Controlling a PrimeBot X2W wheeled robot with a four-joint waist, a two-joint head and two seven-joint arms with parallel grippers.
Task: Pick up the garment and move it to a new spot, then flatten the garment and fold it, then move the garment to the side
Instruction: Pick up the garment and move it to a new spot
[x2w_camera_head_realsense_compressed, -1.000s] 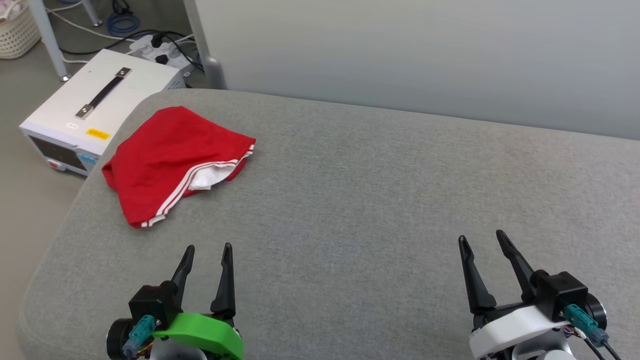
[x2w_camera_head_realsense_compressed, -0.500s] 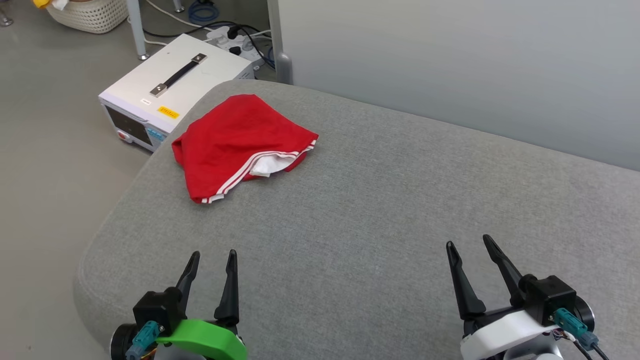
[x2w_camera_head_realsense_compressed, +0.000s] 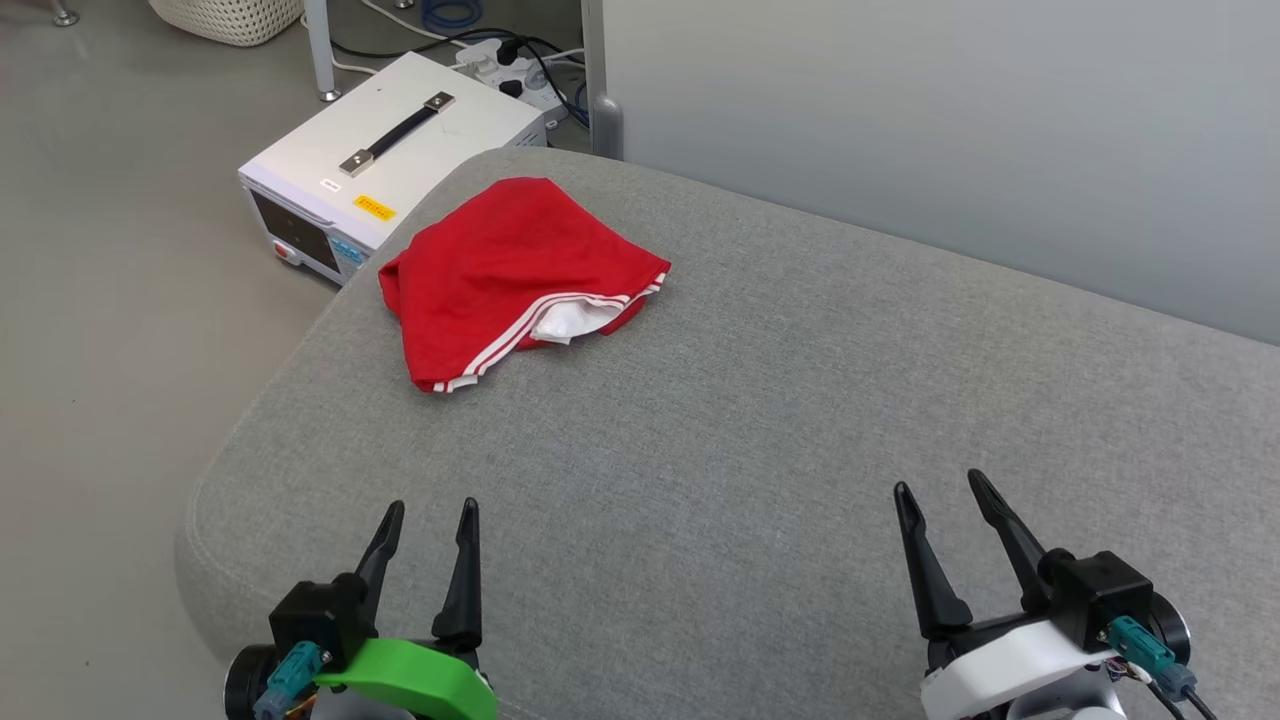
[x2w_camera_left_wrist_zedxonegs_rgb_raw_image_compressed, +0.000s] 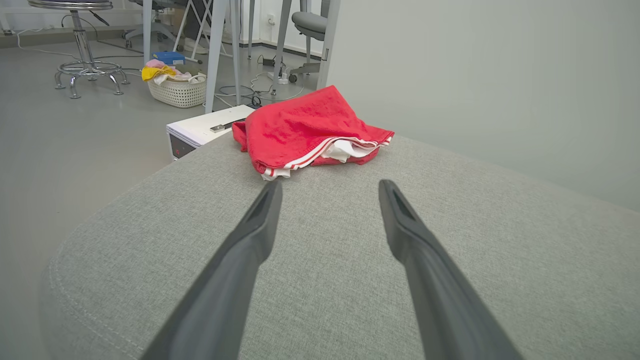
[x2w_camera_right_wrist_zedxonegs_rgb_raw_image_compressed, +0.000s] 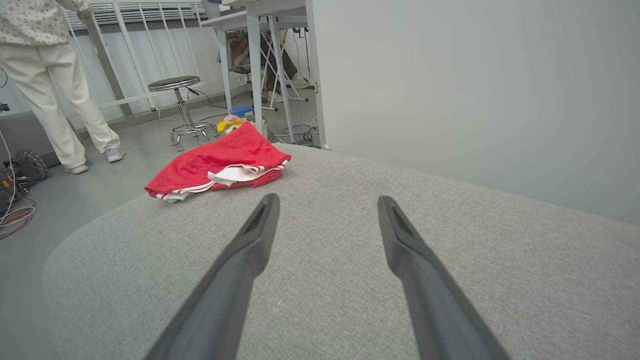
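Lying crumpled at the far left of the grey cushion (x2w_camera_head_realsense_compressed: 760, 420), the garment (x2w_camera_head_realsense_compressed: 510, 275) looked soft, light, best pinched at its striped hem, while the left gripper (x2w_camera_head_realsense_compressed: 428, 520) and right gripper (x2w_camera_head_realsense_compressed: 940, 495) held fingers wide apart, empty.

Crumpled red garment (x2w_camera_left_wrist_zedxonegs_rgb_raw_image_compressed: 305, 127) with red-white striped trim lies on grey fabric surface (x2w_camera_left_wrist_zedxonegs_rgb_raw_image_compressed: 320, 280); left gripper (x2w_camera_left_wrist_zedxonegs_rgb_raw_image_compressed: 330, 187) parted, well short.

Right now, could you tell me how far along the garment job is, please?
Nothing looks done yet: the garment lies crumpled near the far left corner of the grey cushion, unfolded. Nothing is in hand either; the left pincer and right pincer are both open, empty and well short of it. Picking up, moving, flattening, folding and setting aside all remain.
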